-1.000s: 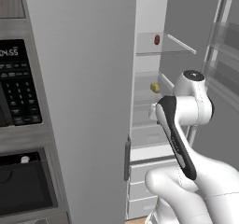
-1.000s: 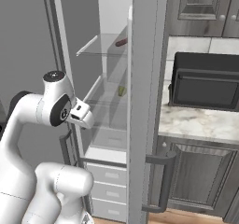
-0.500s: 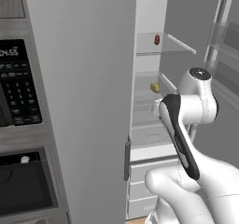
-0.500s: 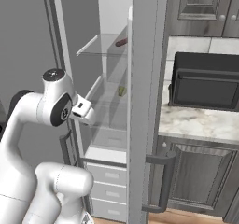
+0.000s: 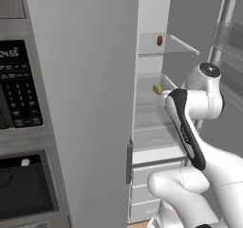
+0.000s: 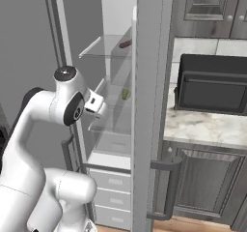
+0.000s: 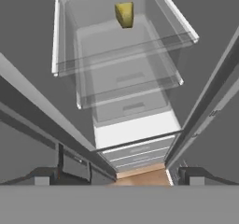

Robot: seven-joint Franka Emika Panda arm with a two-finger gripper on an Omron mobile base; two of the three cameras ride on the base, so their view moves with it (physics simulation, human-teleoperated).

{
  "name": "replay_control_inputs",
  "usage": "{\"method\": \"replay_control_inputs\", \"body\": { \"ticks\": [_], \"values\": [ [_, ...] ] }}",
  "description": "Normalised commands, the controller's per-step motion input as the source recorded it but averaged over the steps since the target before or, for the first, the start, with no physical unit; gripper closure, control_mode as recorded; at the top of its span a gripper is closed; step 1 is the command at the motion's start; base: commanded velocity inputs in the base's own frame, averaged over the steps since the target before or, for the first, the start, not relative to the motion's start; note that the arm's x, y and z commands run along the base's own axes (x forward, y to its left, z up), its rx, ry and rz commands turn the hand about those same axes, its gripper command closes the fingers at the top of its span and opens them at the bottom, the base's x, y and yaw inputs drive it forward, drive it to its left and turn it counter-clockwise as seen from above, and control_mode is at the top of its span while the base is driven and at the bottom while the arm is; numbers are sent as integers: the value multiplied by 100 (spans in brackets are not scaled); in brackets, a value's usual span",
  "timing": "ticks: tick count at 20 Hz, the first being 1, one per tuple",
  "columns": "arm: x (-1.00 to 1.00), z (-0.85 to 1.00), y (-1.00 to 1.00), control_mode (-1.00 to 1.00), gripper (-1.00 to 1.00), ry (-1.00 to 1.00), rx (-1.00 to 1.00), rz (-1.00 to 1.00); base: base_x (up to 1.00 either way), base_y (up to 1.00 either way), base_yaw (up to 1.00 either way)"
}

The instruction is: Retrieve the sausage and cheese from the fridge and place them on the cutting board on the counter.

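The fridge stands open, its door swung out. On the upper glass shelf lies the sausage, also seen as a dark red link. One shelf lower sits the cheese, a pale yellow chunk. My gripper is at the fridge opening, level with the cheese shelf and short of it. In the hand view the cheese sits far ahead, and my gripper is open with nothing between the fingertips. The cutting board is out of view.
White drawers fill the fridge's lower part. A black built-in oven with a keypad is left of the fridge. To the right, a black appliance stands on the marbled counter over dark grey cabinets.
The arm has reached forward, carrying the hand closer to the fridge shelves. The jaws stay open. Sausage and cheese have not moved.
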Motion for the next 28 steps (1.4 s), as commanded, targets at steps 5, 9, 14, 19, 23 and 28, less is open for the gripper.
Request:
{"method": "replay_control_inputs", "body": {
  "ticks": [5,9,14,19,23,28],
  "values": [
    [47,0,-14,-100,-100,-16,-3,4,0,0,0],
    [49,0,-1,-100,-100,-10,-7,3,0,0,0],
    [58,-2,0,-100,-100,-5,-10,4,0,0,0],
    [41,0,-31,-100,-100,0,-2,4,0,0,0],
    [28,-5,-39,-100,-100,0,0,7,0,0,0],
    [31,-25,0,-100,-100,-2,0,3,0,0,0]
  ]
}}
